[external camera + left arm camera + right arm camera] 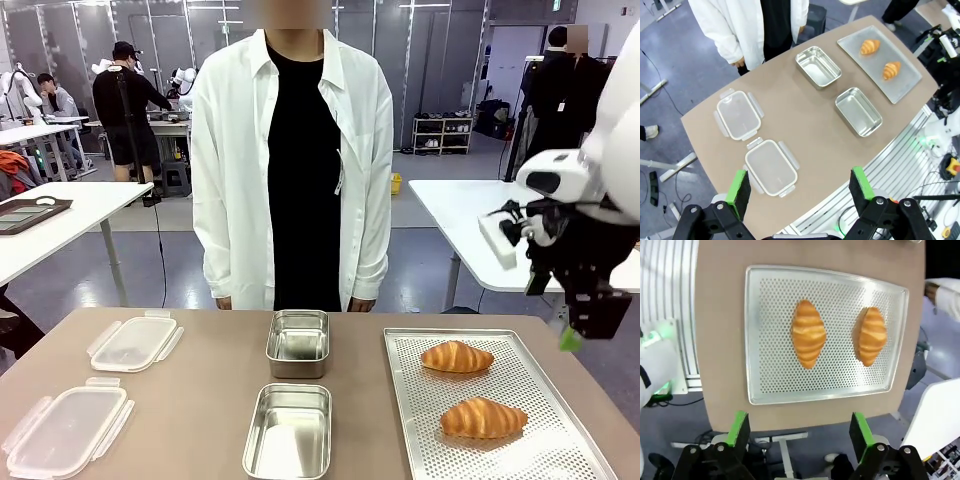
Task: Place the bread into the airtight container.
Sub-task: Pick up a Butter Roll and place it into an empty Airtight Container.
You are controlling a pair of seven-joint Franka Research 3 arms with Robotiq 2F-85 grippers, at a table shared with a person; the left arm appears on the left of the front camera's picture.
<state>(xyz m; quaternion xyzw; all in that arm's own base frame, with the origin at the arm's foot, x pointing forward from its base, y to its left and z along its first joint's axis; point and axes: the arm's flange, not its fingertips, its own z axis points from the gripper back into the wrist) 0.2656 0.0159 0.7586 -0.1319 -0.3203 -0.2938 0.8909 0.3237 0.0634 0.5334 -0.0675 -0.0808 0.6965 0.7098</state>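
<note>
Two golden croissants, the bread, lie on a perforated metal tray (545, 455): a far one (457, 357) and a near one (483, 418). Two empty steel containers stand mid-table, one farther (298, 343) and one nearer (289, 430). My right gripper (585, 330) hangs open above the tray's right edge, clear of the bread. In its wrist view the open right gripper (800, 427) looks down on both croissants (808, 333) (871, 336). High over the table's left side, my left gripper (800, 185) is open and holds nothing, with the containers (818, 66) (858, 111) far below.
Two clear plastic lids with clip flaps lie on the table's left part (133, 343) (65, 430). A person in a white shirt (290, 160) stands at the far edge, arms down. Bare brown table (210, 400) separates lids, containers and tray.
</note>
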